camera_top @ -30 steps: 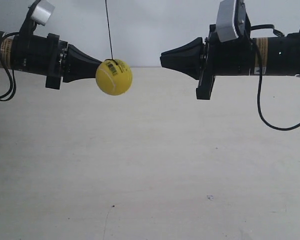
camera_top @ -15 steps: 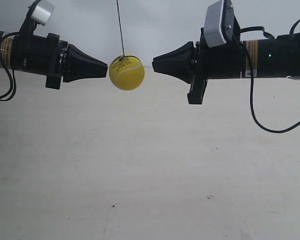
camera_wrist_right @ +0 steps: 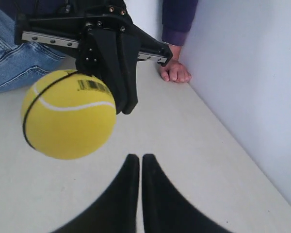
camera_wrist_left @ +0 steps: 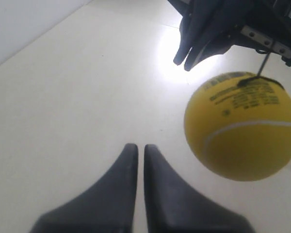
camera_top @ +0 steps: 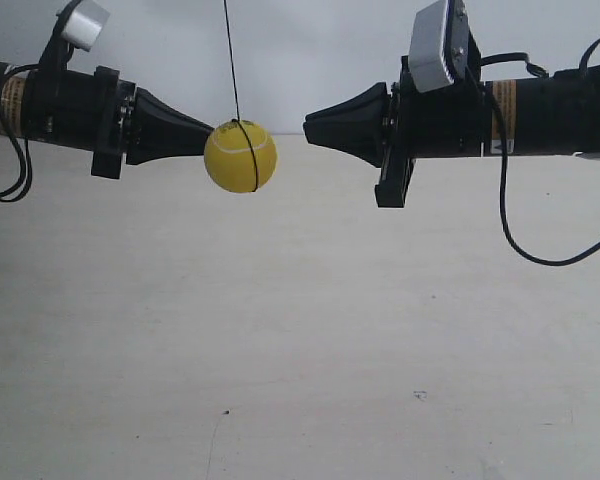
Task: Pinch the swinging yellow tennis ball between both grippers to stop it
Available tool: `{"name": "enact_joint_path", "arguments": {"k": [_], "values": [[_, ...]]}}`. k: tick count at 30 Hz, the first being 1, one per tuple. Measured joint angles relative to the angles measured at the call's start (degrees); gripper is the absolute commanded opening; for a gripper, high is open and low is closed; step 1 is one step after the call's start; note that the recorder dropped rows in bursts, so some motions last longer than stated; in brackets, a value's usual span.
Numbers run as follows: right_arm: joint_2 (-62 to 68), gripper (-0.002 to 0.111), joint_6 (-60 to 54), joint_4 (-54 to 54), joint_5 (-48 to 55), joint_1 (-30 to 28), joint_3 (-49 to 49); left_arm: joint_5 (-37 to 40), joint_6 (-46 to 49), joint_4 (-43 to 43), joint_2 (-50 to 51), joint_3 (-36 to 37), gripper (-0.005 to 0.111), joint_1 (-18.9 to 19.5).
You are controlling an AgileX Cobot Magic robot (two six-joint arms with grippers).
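Note:
The yellow tennis ball (camera_top: 240,156) hangs on a thin dark string (camera_top: 231,60) between both grippers. My left gripper (camera_top: 212,133), on the arm at the exterior view's left, is shut; its tip overlaps the ball's edge there. In the left wrist view the ball (camera_wrist_left: 241,126) floats off to one side of the shut left gripper (camera_wrist_left: 137,145), apart from it. My right gripper (camera_top: 306,125) is shut too, a short gap from the ball. In the right wrist view the ball (camera_wrist_right: 68,114) hangs beside the right gripper (camera_wrist_right: 136,156), not on its line.
A pale table (camera_top: 300,350) lies well below both arms, with a white wall (camera_top: 310,50) behind. A cable (camera_top: 540,255) loops down from the right arm. A person's hand (camera_wrist_right: 173,72) and jeans (camera_wrist_right: 14,53) are at the table's far end.
The ball swung from the left gripper toward the middle, then back to the left and turned. The right arm moved in toward the ball a second ago and has since held still.

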Motion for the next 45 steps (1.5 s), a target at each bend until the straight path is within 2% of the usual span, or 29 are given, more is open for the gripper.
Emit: {"name": "enact_joint_path", "arguments": {"k": [15, 25, 45], "values": [[1.14, 0.000, 1.45, -0.75, -1.23, 0.10, 0.00, 0.00, -1.95, 0.00, -3.45, 0.00, 0.005, 0.00], [1.35, 0.000, 1.31, -1.24, 1.04, 3.99, -0.48, 0.00, -2.85, 0.00, -3.45, 0.00, 0.005, 0.00], [1.35, 0.000, 1.31, -1.61, 1.36, 4.06, -0.60, 0.00, -3.44, 0.00, -3.45, 0.00, 0.005, 0.00]]}}
